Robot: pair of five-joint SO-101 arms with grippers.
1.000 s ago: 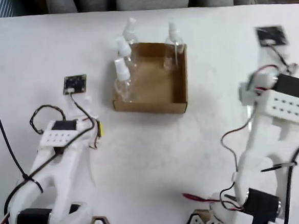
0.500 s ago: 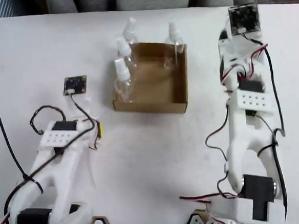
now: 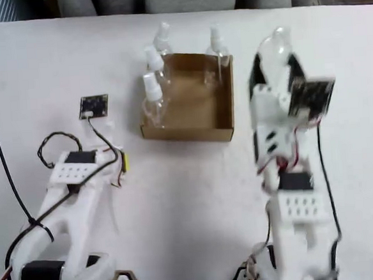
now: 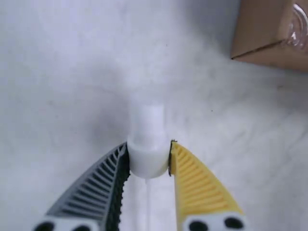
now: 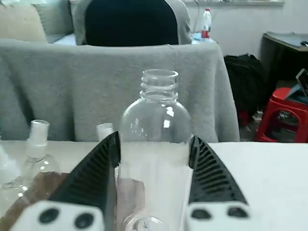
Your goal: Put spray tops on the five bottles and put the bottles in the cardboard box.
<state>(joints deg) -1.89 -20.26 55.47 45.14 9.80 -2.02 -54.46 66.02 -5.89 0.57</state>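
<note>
My right gripper (image 5: pixel 154 142) is shut on a clear bottle (image 5: pixel 155 122) whose neck is bare, held upright. From above, that bottle (image 3: pixel 276 47) and the right gripper (image 3: pixel 275 71) are just right of the cardboard box (image 3: pixel 221 112). Several bottles with spray tops (image 3: pixel 152 96) stand along the box's left and far sides. My left gripper (image 4: pixel 148 153) is shut on a white spray top (image 4: pixel 148 142) low over the table, its thin tube running back between the fingers. In the high view the left gripper (image 3: pixel 116 163) lies left of the box's near corner.
The box's corner (image 4: pixel 269 36) is beyond the left gripper, with a bottle (image 4: pixel 299 24) inside it. Capped bottles (image 5: pixel 36 149) and the box (image 5: pixel 36 190) are beside the held bottle. White table lies between the arms. A grey cloth edges the table's far side.
The right arm has swung in from the table's right side toward the box, carrying the uncapped bottle. The left arm has kept still.
</note>
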